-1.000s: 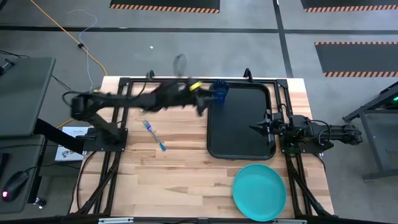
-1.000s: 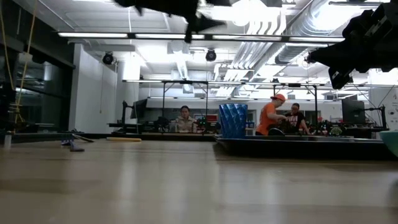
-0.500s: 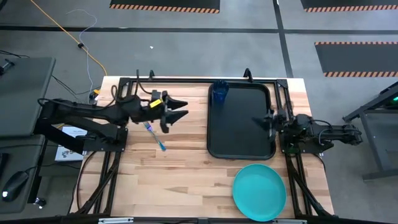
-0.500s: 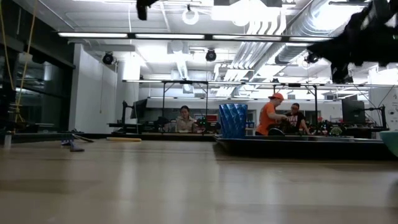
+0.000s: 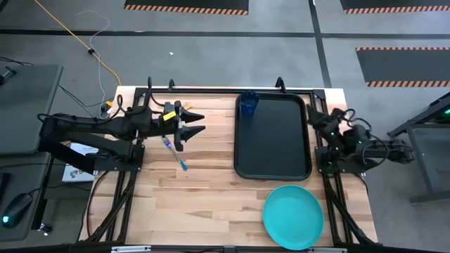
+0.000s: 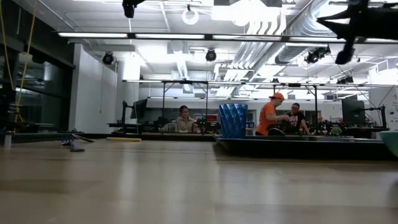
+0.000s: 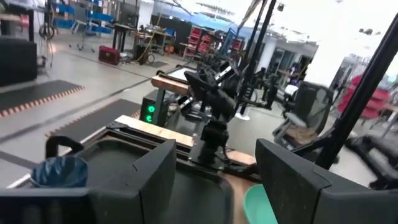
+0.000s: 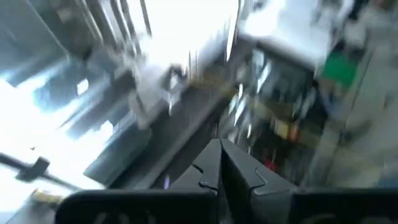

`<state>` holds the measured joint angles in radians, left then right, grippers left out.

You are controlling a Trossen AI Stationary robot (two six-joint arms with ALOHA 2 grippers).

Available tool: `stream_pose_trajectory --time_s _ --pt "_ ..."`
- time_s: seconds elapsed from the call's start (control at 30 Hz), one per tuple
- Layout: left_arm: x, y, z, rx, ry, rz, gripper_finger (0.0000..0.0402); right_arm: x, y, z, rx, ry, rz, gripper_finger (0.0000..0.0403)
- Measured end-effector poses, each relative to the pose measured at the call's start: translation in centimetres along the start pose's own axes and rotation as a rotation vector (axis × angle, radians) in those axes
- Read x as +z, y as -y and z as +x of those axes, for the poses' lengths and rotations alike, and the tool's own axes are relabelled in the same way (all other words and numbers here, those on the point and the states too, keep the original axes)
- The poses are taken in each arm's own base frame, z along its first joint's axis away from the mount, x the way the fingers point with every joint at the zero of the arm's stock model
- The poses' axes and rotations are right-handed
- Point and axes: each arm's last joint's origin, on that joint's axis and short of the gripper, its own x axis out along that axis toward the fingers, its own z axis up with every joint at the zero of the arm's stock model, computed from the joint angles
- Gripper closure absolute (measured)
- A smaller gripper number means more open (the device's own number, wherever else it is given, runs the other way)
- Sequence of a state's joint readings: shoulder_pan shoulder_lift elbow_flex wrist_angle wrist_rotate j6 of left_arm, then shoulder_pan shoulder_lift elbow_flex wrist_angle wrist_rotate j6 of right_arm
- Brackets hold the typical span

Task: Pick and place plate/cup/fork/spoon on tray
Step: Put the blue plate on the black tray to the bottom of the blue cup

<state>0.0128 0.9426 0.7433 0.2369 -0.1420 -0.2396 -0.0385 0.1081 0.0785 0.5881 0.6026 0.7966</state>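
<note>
One item so far on tray (image 5: pixel 273 151): cup (image 5: pixel 248 103), upright in its far corner. Plate (image 5: pixel 293 216) on table just beside tray's near end. Fork (image 5: pixel 174 152) lies well left of tray. Left gripper (image 5: pixel 195 124), fingers spread and empty, has pulled back from cup to above fork. Right gripper (image 5: pixel 314 117) pinched shut beside tray. Spoon likely at table's far left, partly behind left gripper.

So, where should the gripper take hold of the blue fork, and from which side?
Probably at mid-handle, from straight above: the fork lies flat and diagonal on the table, so the fingers should close across its slim handle. The left gripper, open, is nearest.
</note>
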Motion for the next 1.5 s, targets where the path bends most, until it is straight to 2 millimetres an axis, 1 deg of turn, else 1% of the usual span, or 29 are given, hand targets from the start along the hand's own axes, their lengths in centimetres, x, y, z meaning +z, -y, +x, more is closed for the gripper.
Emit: stream_pose_trajectory --time_s 0.07,0.13,0.23,0.33,0.4,0.47,0.53,0.6,0.67,0.77,0.83,1.0,1.1,1.23,1.4,1.5 --pt "-0.1 0.0 0.0 0.001 -0.007 0.039 0.0193 -0.4 -0.8 1.1 -0.085 -0.108 -0.016 0.0391" --pt "-0.1 0.0 0.0 0.001 -0.008 0.063 0.0193 -0.7 -1.9 2.4 -0.185 -0.252 -0.063 0.0376" --pt "-0.1 0.0 0.0 0.001 -0.008 0.068 0.0193 -1.0 -3.7 3.8 -0.369 -0.566 -0.152 0.0335" --pt "-0.1 0.0 0.0 0.001 -0.008 0.061 0.0193 -1.2 -4.9 4.2 -0.596 -0.941 -0.234 0.0283" --pt "-0.1 0.0 0.0 0.001 -0.008 0.061 0.0193 -1.7 -5.3 4.0 -0.710 -1.209 -0.244 0.0250" --pt "-0.1 0.0 0.0 0.001 -0.008 0.062 0.0193 -2.5 -5.3 3.3 -0.807 -1.451 -0.230 0.0222" --pt "-0.1 0.0 0.0 0.001 -0.008 0.067 0.0193 -3.4 -5.2 2.3 -0.848 -1.622 -0.219 0.0200" --pt "-0.1 0.0 0.0 0.001 -0.007 0.067 0.0193 -4.4 -4.9 1.0 -0.869 -1.725 -0.220 0.0185" --pt "-0.1 0.0 0.0 0.001 -0.007 0.037 0.0193 -5.2 -4.5 -0.5 -0.889 -1.790 -0.231 0.0176" --pt "0.0 0.0 0.0 0.000 -0.003 -0.045 0.0193 -6.4 -4.0 -2.6 -0.940 -1.845 -0.210 0.0174" --pt "0.0 0.0 0.0 0.000 -0.002 -0.088 0.0193 -7.2 -4.0 -3.8 -0.918 -1.871 -0.195 0.0176" --pt "0.0 0.0 0.0 -0.001 -0.001 -0.097 0.0193 -8.7 -3.3 -6.4 -0.930 -1.816 -0.176 0.0182" --pt "0.0 0.0 0.0 -0.001 -0.001 -0.097 0.0193 -9.3 -2.4 -7.9 -0.992 -1.797 -0.184 0.0186" --pt "0.0 0.0 0.0 0.000 -0.001 -0.098 0.0193 -10.1 -1.5 -9.1 -1.030 -1.772 -0.188 0.0195" --pt "0.0 0.0 0.0 -0.001 -0.002 -0.098 0.0193 -11.2 -1.4 -9.8 -1.015 -1.771 -0.222 0.0206" --pt "0.0 0.0 0.0 0.000 -0.002 -0.098 0.0193 -12.1 -1.1 -10.3 -1.035 -1.777 -0.264 0.0214"
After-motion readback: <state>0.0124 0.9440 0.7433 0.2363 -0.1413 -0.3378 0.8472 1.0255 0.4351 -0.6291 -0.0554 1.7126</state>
